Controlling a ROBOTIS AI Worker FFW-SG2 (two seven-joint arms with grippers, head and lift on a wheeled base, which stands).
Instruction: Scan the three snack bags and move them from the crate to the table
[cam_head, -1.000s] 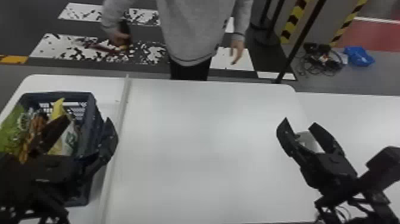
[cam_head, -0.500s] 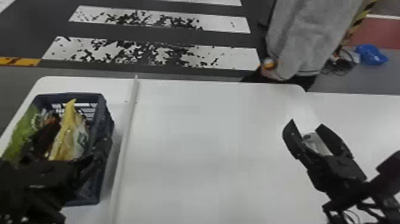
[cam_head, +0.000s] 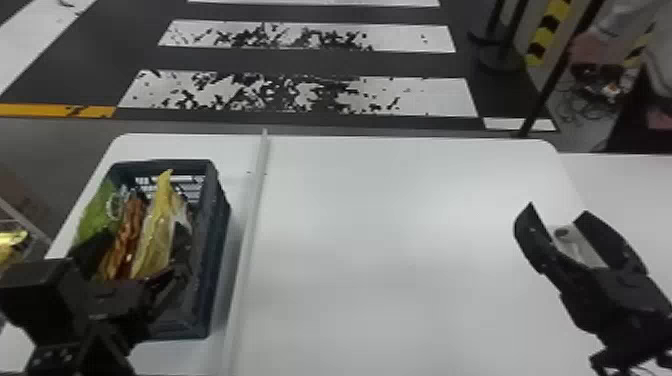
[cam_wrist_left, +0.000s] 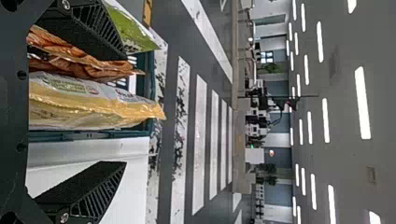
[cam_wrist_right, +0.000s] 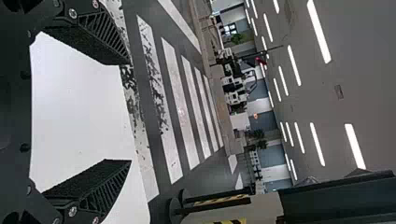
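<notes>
Starting pick 1, prob.: we see 3 bags (cam_head: 127, 230) upright in crate (cam_head: 217, 250), L gripper (cam_head: 141, 234) wide by them, R gripper (cam_head: 557, 209) wide over table (cam_head: 400, 250). Next, we'd center L gripper on yellow bag (cam_head: 154, 240), then pinch.

I can't read any word, number or sign from where I sit. In my left wrist view, the yellow snack bag (cam_wrist_left: 93, 109) carries print on its pale part, but the lettering is too small for me to make out.
</notes>
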